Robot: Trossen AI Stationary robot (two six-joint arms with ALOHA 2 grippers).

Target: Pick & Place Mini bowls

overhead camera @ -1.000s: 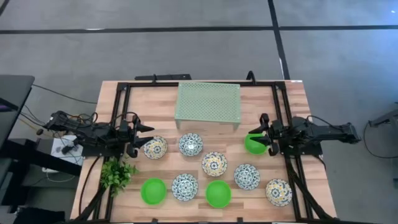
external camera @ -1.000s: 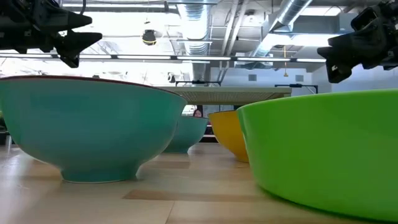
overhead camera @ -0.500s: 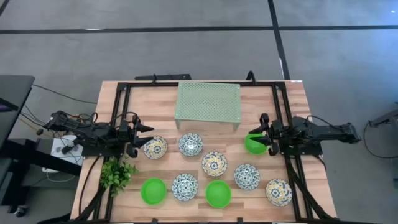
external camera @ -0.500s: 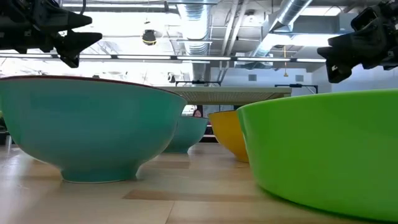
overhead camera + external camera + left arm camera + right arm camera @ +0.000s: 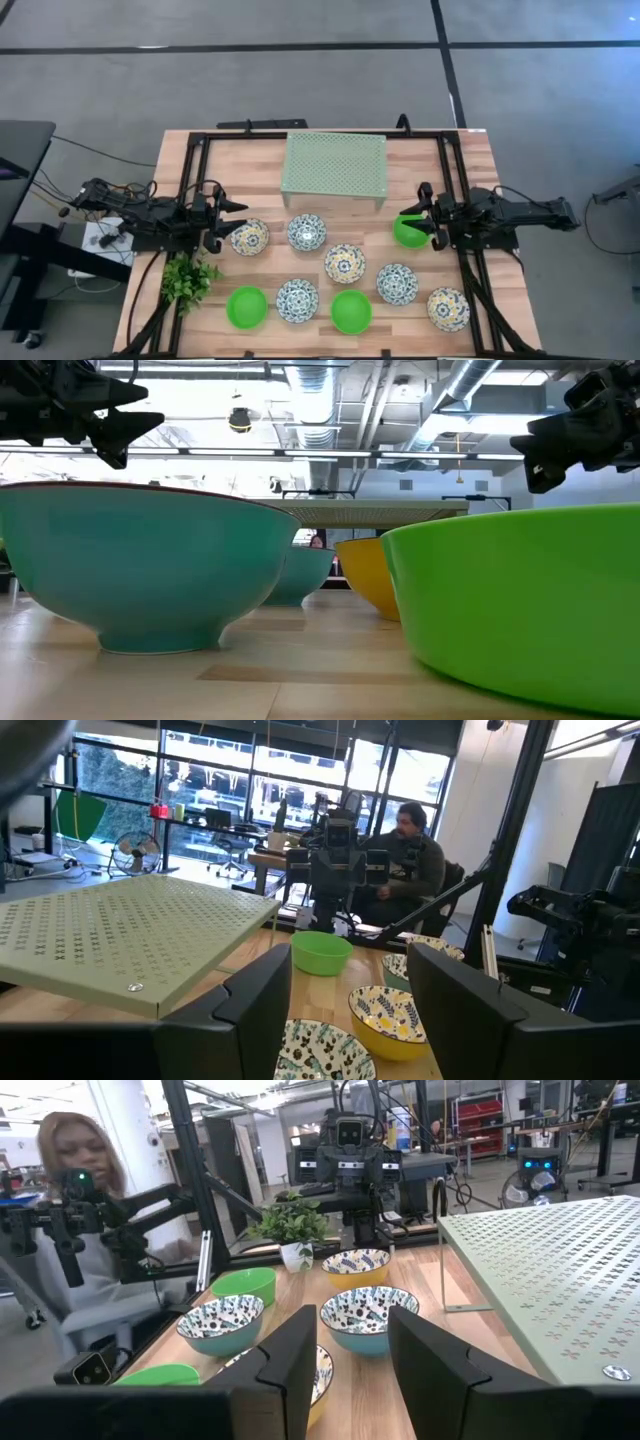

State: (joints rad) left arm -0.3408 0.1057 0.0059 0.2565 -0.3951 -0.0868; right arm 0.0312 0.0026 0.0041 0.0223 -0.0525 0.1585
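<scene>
Nine mini bowls sit upright on the wooden table [image 5: 470, 160]. Six are patterned, among them one at the left [image 5: 249, 237], one beside it [image 5: 307, 232] and one at the near right [image 5: 448, 309]. Three are plain green: two near the front edge [image 5: 247, 306] [image 5: 351, 311] and one at the right [image 5: 408, 231]. My left gripper [image 5: 222, 223] is open, held above the table just left of the leftmost patterned bowl. My right gripper [image 5: 420, 224] is open, held above the right green bowl. Both show high up in the low view, the left gripper [image 5: 110, 415] and the right gripper [image 5: 560, 435].
A pale green perforated rack [image 5: 334, 168] stands at the table's far middle. A small leafy plant [image 5: 188, 280] stands at the near left. A black frame [image 5: 195, 160] runs along the table's sides. People sit beyond the table in the wrist views [image 5: 410, 860] [image 5: 90, 1210].
</scene>
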